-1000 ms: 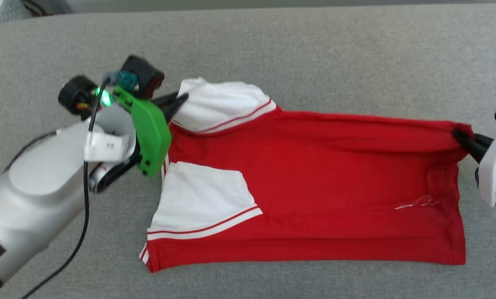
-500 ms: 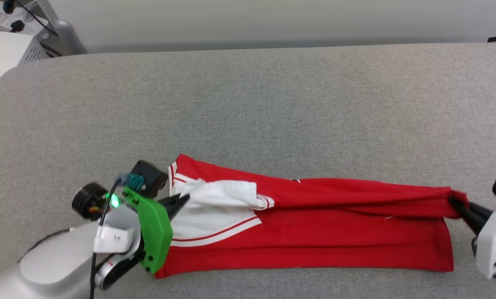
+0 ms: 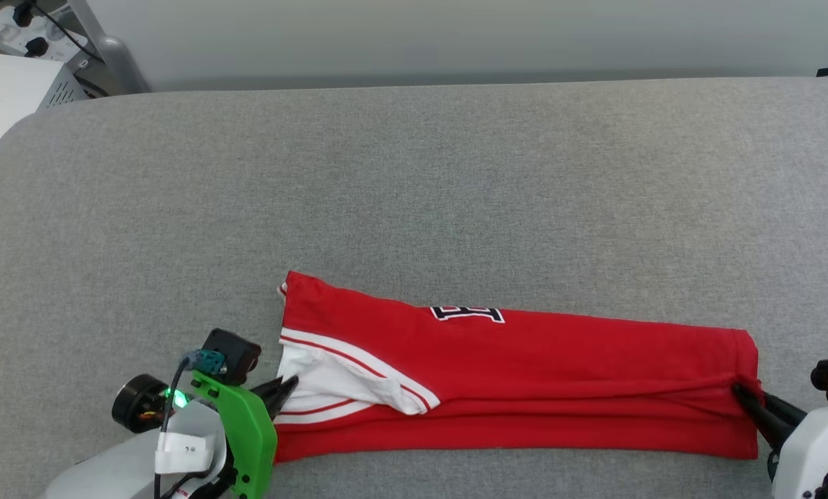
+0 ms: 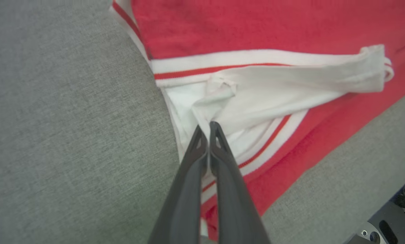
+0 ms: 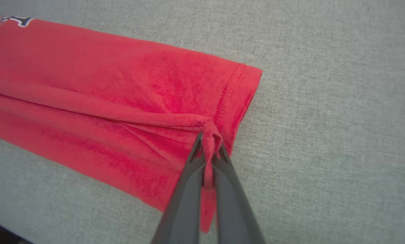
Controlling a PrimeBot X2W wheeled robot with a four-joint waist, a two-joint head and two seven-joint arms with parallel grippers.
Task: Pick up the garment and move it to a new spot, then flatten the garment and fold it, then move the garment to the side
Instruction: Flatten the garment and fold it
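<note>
Garment [image 3: 525,360] folded on grey fabric surface [image 3: 414,173] | left tool [image 3: 291,384] pinching sleeve [image 3: 345,384] | right tool [image 3: 737,389] pinching hem [image 3: 751,360] | pale wall [image 3: 455,34] behind

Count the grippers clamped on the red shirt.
2. The left gripper is shut on the white sleeve at the garment's left end; the right gripper is shut on bunched red fabric at its hem end.

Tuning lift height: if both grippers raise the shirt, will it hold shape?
Likely floppy: the garment bunches where the right gripper pinches its hem, so the middle would probably sag. Probably light: thin layers lie flat. The white sleeve in the left gripper lies crumpled and may slip out of the fold.
</note>
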